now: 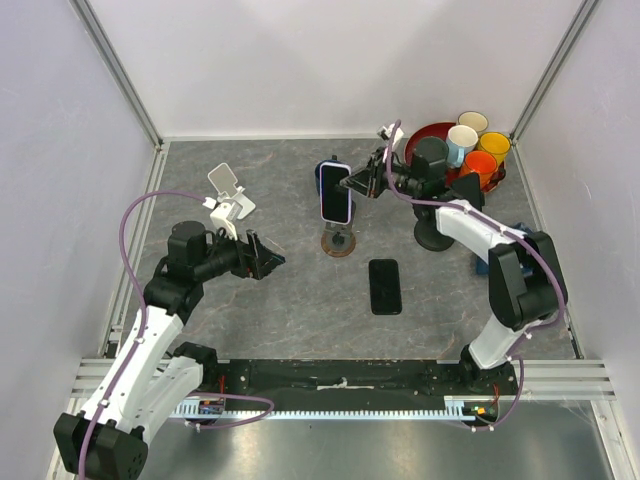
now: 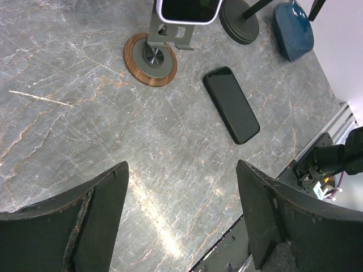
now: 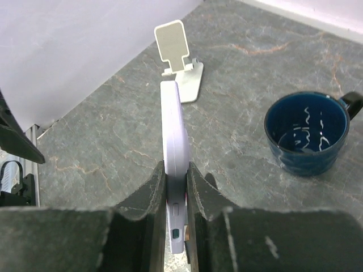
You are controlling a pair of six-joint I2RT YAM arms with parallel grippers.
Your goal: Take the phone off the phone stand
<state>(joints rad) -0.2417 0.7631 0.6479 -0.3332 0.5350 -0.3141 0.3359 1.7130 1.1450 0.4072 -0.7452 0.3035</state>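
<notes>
The phone (image 1: 335, 192) is upright just above the phone stand (image 1: 338, 242) in the middle of the table, already lifted out of its cradle. The right gripper (image 3: 175, 177) is clamped across the phone's thickness at its right edge, one finger on each face, with most of the body sticking out past the fingers. The left gripper (image 2: 181, 167) hangs over the table to the left, fingers wide apart, holding nothing.

The main risk is the grip. Pinched on smooth faces and off-centre, the phone could pivot or slide out now that its weight has left the cradle. If the case still brushes the cradle, a sideways pull could drag or tip the stand, which nothing holds down. A drop would land close to the black phone (image 1: 385, 286) lying flat on the near side of the stand. A wide swing right could reach the cups (image 1: 470, 140) at the far right
</notes>
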